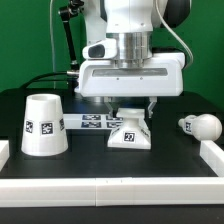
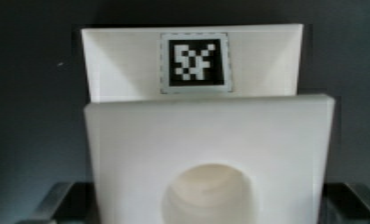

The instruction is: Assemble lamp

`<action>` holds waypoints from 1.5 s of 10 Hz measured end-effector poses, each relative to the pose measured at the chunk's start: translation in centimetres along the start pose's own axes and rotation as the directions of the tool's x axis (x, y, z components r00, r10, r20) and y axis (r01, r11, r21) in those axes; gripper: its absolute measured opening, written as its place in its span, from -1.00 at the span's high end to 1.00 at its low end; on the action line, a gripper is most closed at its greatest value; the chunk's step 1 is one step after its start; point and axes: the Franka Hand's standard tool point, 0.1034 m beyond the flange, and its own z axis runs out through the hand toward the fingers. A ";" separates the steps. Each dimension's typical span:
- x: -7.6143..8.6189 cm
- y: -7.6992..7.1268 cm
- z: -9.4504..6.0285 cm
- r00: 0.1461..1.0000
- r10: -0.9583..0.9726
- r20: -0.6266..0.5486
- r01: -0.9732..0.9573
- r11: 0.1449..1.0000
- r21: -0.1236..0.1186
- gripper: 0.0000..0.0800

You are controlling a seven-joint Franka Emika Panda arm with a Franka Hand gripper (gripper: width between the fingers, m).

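Note:
The lamp's square sloped base [image 1: 129, 135] sits on the black table at the centre, its marker facing forward. My gripper [image 1: 132, 106] is down over it, one finger against each side, shut on it. In the wrist view the base [image 2: 200, 120] fills the frame, with its marker at the far end and the round socket hole near the gripper [image 2: 203, 200]. The dark fingers [image 2: 61, 200] show only at the picture's edges. The cone shade [image 1: 43, 125] stands at the exterior view's left. The round bulb [image 1: 203, 125] lies at the right.
The marker board [image 1: 90, 121] lies flat behind the base, between it and the shade. A white raised border [image 1: 110, 190] runs along the table's front and up both sides. A green wall stands behind the arm.

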 end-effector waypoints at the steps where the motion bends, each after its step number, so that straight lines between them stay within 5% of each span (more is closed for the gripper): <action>1: 1.2 -0.4 0.0 0.998 -0.064 -0.005 0.064 0.998 0.003 -0.34; 7: 11.0 -5.5 0.2 0.979 -0.185 -0.082 0.189 0.981 0.039 -0.34; 10: 13.1 -8.5 0.3 0.979 -0.172 -0.108 0.178 0.983 0.053 -0.34; 15: 13.9 -9.3 0.4 0.973 -0.196 -0.122 0.203 0.978 0.053 -0.34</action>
